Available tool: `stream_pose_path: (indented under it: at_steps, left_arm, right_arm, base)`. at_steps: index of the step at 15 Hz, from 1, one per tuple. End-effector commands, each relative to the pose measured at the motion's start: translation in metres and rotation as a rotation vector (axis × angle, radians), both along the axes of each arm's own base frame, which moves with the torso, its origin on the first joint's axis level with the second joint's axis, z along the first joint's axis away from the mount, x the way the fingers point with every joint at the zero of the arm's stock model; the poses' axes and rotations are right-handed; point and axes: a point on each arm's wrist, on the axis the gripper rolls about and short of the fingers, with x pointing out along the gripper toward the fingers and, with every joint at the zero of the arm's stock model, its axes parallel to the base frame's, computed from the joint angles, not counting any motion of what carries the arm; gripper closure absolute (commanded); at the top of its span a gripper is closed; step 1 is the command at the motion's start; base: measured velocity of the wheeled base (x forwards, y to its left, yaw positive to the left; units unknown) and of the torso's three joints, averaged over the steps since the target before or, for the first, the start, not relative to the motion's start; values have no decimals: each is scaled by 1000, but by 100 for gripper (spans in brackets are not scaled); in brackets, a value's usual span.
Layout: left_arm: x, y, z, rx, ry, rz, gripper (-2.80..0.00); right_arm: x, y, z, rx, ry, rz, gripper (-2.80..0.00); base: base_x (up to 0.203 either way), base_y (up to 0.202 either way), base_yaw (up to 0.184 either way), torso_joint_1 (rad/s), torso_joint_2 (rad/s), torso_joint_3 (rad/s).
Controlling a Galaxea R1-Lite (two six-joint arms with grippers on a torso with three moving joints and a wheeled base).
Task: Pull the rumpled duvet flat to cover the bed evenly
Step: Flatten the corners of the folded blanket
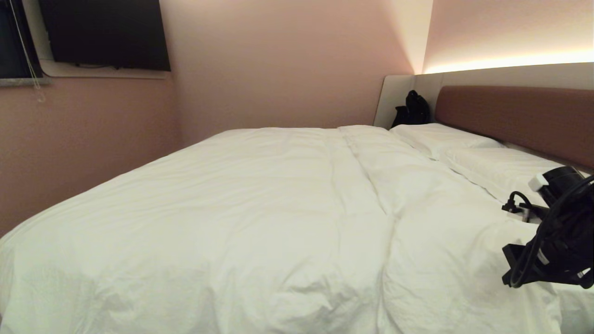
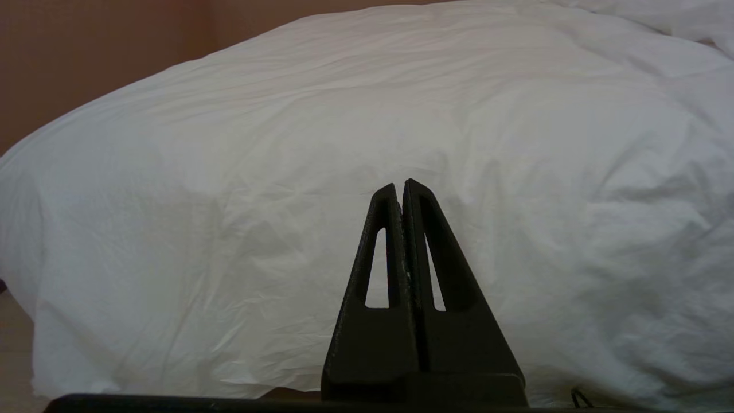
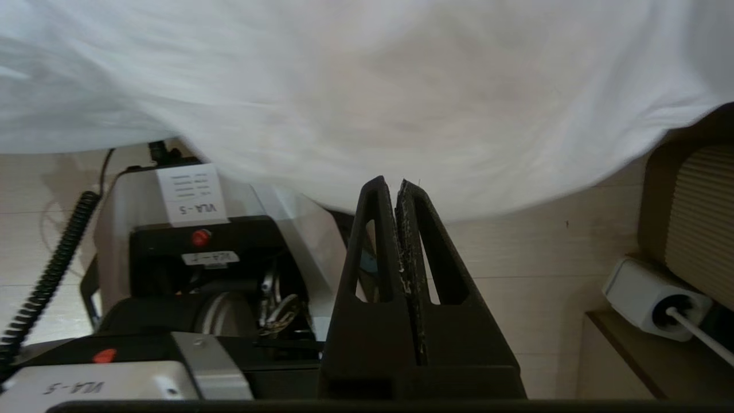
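pink walls and a glowing strip of light over the brown headboard [image 1: 515,121] frame the bed [image 1: 573,301], and the duvet [image 1: 260,208] lies across nearly all of it, puffy and white, running from the near edge up toward the two pillows [image 1: 445,139] at the head. it drapes over the near side of the mattress, and one long crease runs down the middle from the pillows toward us, with soft wrinkles either side.

over on the right, the right arm hangs at the bed's edge near the head end, and the right tool [image 3: 399,186] has its jaws pressed tight together, pointing down past the hanging hem of the duvet toward the pale floor [image 3: 539,258] and the robot's own base [image 3: 189,241]. the thin cloth near the hem is pinched between the tips of those jaws. the left tool [image 2: 399,186] sits low in front of the draped side of the duvet, jaws together too, holding nothing, parked.

my read: the spreading is close to done, and the step in hand is the right arm pulling the pinched edge of the duvet. what's left looks like tidying, so the next move would call for parting the jaws, pinching the hem beside that middle crease and drawing it outward gently, without dragging the far side off the mattress.
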Motion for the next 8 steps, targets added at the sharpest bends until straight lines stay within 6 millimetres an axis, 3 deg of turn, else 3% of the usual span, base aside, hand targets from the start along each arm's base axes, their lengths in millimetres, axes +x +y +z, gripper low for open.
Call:
stream_pose_path:
  at_steps: [1,6,8]
  left_arm:
    - [0,0,0,0,1,0,0]
    - [0,0,0,0,1,0,0]
    - [0,0,0,0,1,0,0]
  right_arm:
    - [-6,-4,-8,-24,-34,35,0]
    - [-34,-5,-38,-20,97,16,0]
    - [-35,-11,-51,-18,116,-12,0]
  base:
    - [0,0,0,0,0,0]
    - [0,0,0,0,0,0]
    - [0,0,0,0,0,0]
